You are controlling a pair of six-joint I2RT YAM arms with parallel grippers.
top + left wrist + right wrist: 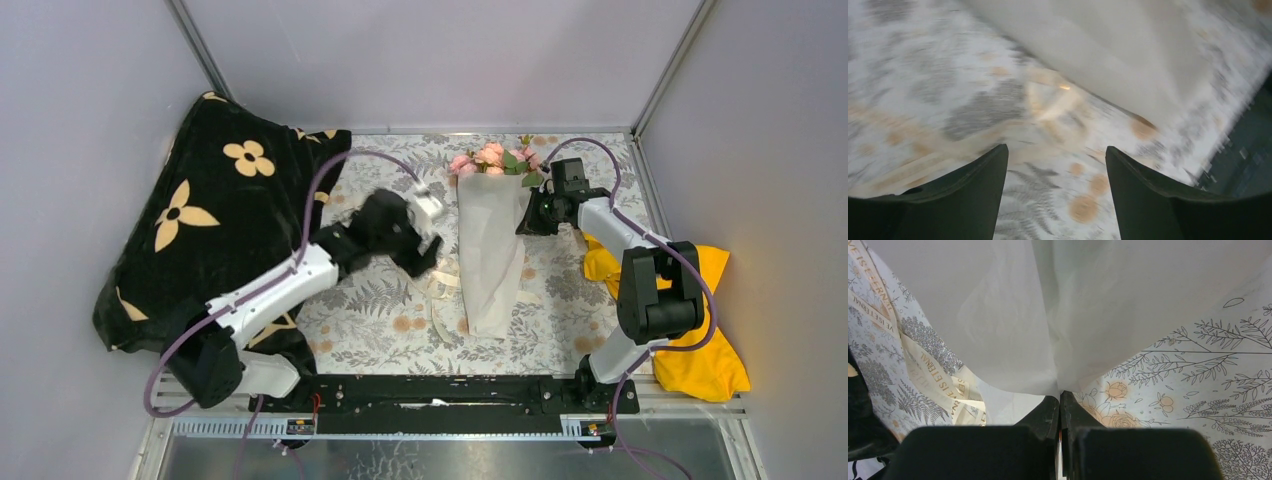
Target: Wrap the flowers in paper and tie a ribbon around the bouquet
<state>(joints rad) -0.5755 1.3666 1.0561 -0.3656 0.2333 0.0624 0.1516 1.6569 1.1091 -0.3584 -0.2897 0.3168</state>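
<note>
The bouquet lies in the middle of the tablecloth. Its pink flowers point to the far side and its white paper cone narrows toward me. My right gripper is at the cone's right edge. In the right wrist view this gripper is shut on a fold of the paper. The cream ribbon loops on the cloth left of the cone. It shows printed letters in the right wrist view. My left gripper hovers just left of the cone, open, with only tablecloth between its fingers. The ribbon lies blurred ahead of it.
A black blanket with beige flower prints is heaped at the left. A yellow cloth lies under and behind the right arm. The grey floral tablecloth covers the table. Grey walls close in the back and both sides.
</note>
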